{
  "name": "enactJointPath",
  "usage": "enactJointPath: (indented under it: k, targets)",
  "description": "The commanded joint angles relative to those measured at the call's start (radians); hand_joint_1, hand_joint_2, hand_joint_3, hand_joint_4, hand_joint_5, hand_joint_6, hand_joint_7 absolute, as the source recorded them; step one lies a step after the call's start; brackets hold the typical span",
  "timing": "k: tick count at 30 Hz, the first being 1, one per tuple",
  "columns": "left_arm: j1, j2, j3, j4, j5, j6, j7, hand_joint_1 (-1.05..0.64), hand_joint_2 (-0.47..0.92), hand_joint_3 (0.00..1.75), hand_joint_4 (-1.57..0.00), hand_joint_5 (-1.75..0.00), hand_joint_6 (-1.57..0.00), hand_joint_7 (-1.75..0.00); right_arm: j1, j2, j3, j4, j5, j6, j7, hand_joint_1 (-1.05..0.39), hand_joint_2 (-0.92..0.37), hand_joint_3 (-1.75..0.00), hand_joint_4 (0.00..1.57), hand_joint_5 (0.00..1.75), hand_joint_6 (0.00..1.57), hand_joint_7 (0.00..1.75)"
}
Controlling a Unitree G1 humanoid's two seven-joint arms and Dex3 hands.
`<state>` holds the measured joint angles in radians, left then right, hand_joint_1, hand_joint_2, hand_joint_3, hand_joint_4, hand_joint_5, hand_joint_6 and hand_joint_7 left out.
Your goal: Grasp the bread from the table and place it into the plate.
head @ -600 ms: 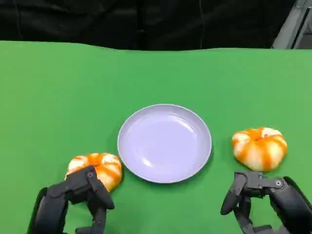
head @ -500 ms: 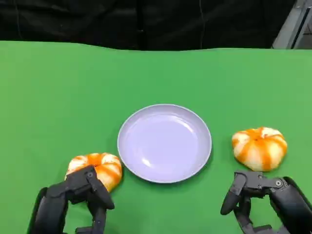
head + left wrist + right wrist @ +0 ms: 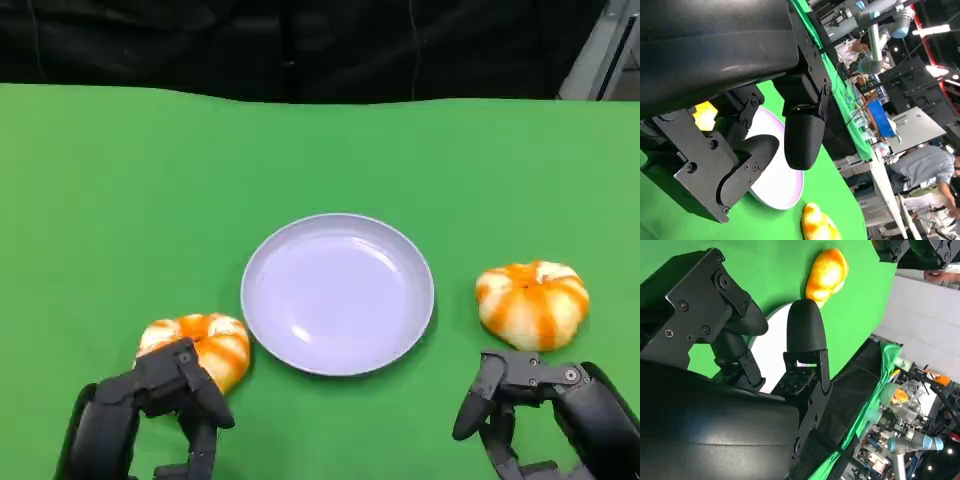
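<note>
Two round orange-and-white bread rolls lie on the green desk (image 3: 120, 180), one on each side of a pale lilac plate (image 3: 338, 294). The left bread (image 3: 200, 345) sits just beside the plate's near-left rim; the right bread (image 3: 532, 303) lies a little apart from the plate's right rim. Both rolls are domed and nearly round, with no clear long axis; their orange stripes radiate from a top centre that faces upward. No label or writing can be read on either roll or on the plate. The left robot hand (image 3: 165, 405) is at the near edge, its fingers overlapping the near side of the left bread; whether they touch it cannot be told. The right robot hand (image 3: 520, 405) hangs just near of the right bread, apart from it. Both hands hold nothing, fingers loosely curved and slightly apart. The plate holds no bread.
</note>
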<state>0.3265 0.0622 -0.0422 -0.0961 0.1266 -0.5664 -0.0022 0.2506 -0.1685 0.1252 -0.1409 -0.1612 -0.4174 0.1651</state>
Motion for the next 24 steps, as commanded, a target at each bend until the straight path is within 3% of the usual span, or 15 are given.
enactJointPath:
  k: [1,5,9,11,17,24]
  targets:
    - [-0.014,0.0,0.02,0.016,0.004,-0.03,0.019,-0.03,0.37,1.29,-0.77,-1.42,-0.75,-1.2,0.001,-0.005,-0.005,-0.001,0.01,0.0,-0.004,0.06,-0.28,-1.47,0.84,1.72,0.83,1.3]
    - [-0.017,-0.009,0.026,0.01,0.035,-0.003,0.036,-0.03,0.49,1.0,-0.68,-1.18,-0.7,-0.79,-0.006,-0.002,-0.002,0.012,0.001,-0.008,-0.009,0.06,-0.28,-1.46,0.84,1.72,0.83,1.3]
    - [-0.016,-0.003,0.04,-0.019,0.188,0.065,0.095,-0.2,0.78,0.33,-0.5,-0.88,-0.66,-0.28,-0.01,0.0,0.002,0.007,-0.012,0.005,-0.012,0.05,-0.28,-1.46,0.84,1.71,0.83,1.3]
    - [-0.025,-0.007,0.045,-0.02,0.277,0.085,0.149,-0.26,0.83,0.16,-0.4,-0.79,-0.62,-0.15,-0.012,0.001,0.004,0.007,-0.02,0.004,-0.017,0.06,-0.27,-1.46,0.84,1.71,0.83,1.3]
    - [-0.039,0.007,0.032,-0.046,0.548,0.235,0.262,-0.46,0.87,0.03,-0.17,-0.69,-0.42,-0.01,-0.027,0.004,0.01,0.024,-0.032,-0.005,-0.019,0.08,-0.25,-1.47,0.85,1.73,0.84,1.3]
    - [-0.082,0.051,-0.028,-0.066,0.777,0.408,0.302,-0.51,0.85,0.0,-0.16,-0.63,-0.35,0.0,-0.035,0.011,0.013,0.026,-0.045,0.006,-0.024,0.07,-0.25,-1.48,0.84,1.73,0.83,1.3]
